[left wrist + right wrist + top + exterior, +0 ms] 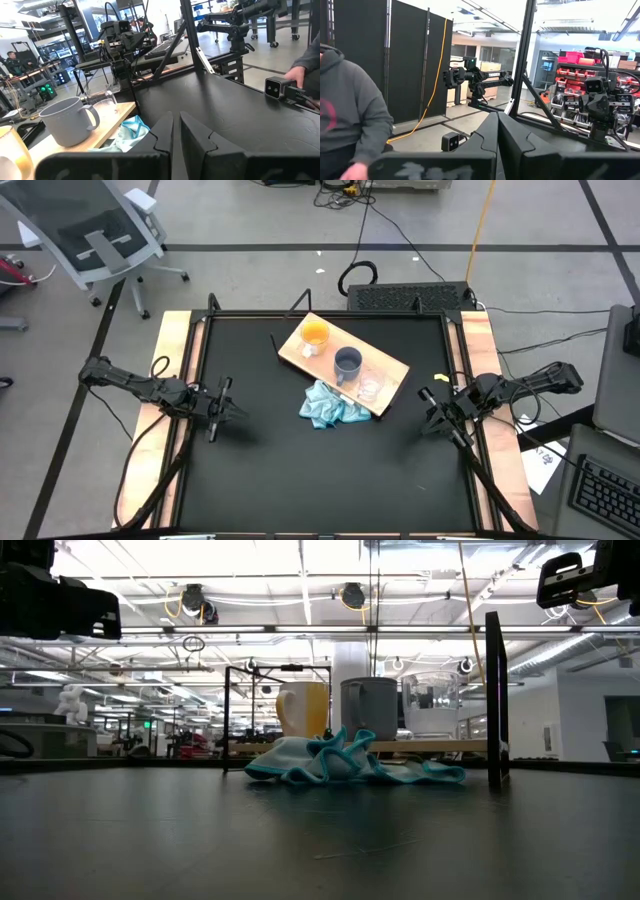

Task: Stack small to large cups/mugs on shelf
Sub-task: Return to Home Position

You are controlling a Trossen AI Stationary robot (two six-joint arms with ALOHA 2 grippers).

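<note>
You had all three vessels standing upright in a row on the light-wood shelf (388,365), which lay at a slant across the far middle of the black table (300,470). The orange mug (314,335) stood at the shelf's far left end. The grey-blue mug (347,363) was at its middle, with its handle showing in the left wrist view. The clear cup (371,386) was just beside that mug, towards the near right end. None was nested in another; each stood on the board itself. A crumpled light blue cloth (333,406) lay on the table against the shelf's near long edge.

Your left gripper (175,119) hung over the left side of the table, well apart from the shelf. Its fingers (161,137) were drawn close with only a thin slit between them, holding nothing. Your right gripper (498,120) hung over the right side near the table's edge, likewise narrow and empty. Past it, a person in a grey hooded top (350,115) showed in the right wrist view.
</note>
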